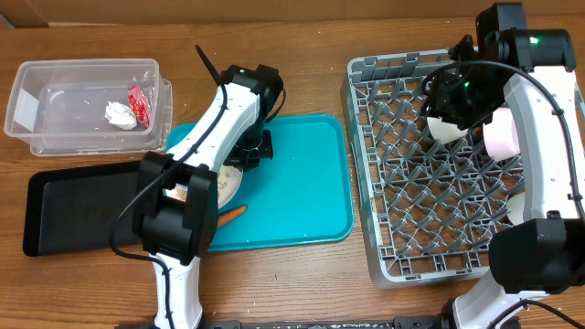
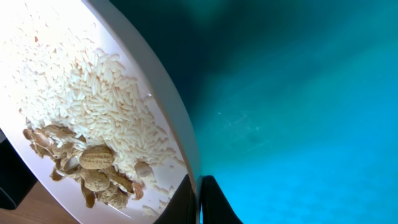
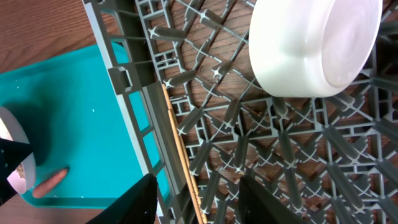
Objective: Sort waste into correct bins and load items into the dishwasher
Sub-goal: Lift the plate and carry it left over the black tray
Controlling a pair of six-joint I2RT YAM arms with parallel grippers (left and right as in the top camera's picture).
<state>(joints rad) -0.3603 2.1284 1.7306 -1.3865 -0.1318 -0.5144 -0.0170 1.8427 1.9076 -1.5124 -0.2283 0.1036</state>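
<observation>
My left arm bent low over the tray, left gripper clamped on the plate rim, my right arm above the rack, right gripper spread, holding nothing, bowl tipped in rack.

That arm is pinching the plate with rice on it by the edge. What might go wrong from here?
The left pincer grips the plate only by its thin rim. It might slip or tip, scattering rice and scraps over the teal tray. The carrot lies close beside the plate and could get knocked. The right pincer, open above the rack, could bump the white bowl.
</observation>
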